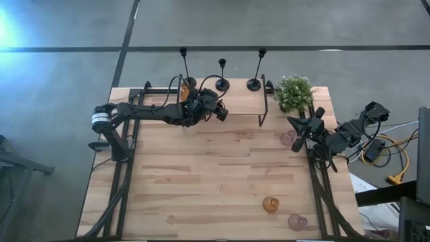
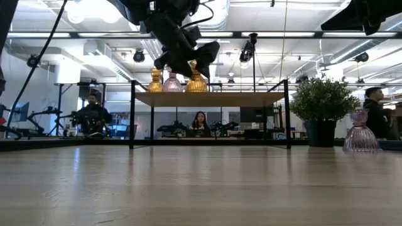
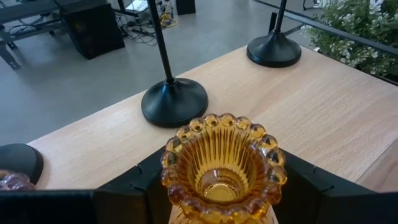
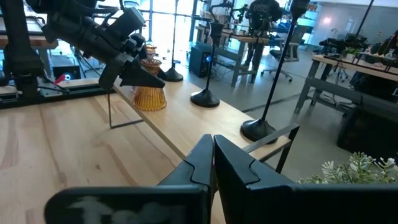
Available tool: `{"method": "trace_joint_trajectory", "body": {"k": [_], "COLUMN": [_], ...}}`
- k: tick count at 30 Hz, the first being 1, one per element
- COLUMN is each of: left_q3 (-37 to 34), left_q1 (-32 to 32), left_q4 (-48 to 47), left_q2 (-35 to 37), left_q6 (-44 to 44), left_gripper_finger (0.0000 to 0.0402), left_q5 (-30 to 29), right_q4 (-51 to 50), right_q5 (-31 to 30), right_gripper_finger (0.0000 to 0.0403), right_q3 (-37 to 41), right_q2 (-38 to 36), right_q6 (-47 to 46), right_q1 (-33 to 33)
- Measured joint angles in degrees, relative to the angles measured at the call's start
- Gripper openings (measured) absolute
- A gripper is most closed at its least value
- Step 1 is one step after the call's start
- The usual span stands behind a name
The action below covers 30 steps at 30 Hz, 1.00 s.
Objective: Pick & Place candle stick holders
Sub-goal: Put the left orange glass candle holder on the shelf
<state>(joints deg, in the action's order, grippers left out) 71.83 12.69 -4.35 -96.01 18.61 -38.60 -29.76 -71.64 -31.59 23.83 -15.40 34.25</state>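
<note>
My left end effector (image 1: 216,111) is opening around an upright amber holder (image 3: 222,167) on the shelf (image 1: 242,101), beside two already standing there. Right end effector (image 4: 211,163) is closed, idle near a pink holder (image 1: 288,139).

1. The ribbed glass holder (image 3: 222,171) is amber, with a beaded rim.
2. The three tall stem holders (image 1: 222,74) are black.
3. The two squat holders near the plant (image 1: 288,139) and the table edge (image 1: 296,221) are pale pink.
4. The plant (image 1: 294,93) is green.
5. The table (image 1: 215,175) is light wood with plank stripes.
</note>
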Motion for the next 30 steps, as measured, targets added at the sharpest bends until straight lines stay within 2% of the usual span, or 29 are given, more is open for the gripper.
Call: {"method": "trace_joint_trajectory", "body": {"k": [13, 30], "left_q3": [0.0, 4.4], "left_q1": [0.2, 0.2], "left_q4": [0.9, 0.9], "left_q2": [0.0, 0.0], "left_q6": [0.0, -4.7], "left_gripper_finger": [0.027, 0.0269], "left_q5": [0.1, 0.6], "right_q4": [0.0, 0.0], "right_q5": [0.0, 0.0], "right_gripper_finger": [0.0008, 0.0008], "right_q3": [0.0, 0.0], "right_q2": [0.0, 0.0], "right_q6": [0.0, 0.0], "right_q1": [0.0, 0.0]}}
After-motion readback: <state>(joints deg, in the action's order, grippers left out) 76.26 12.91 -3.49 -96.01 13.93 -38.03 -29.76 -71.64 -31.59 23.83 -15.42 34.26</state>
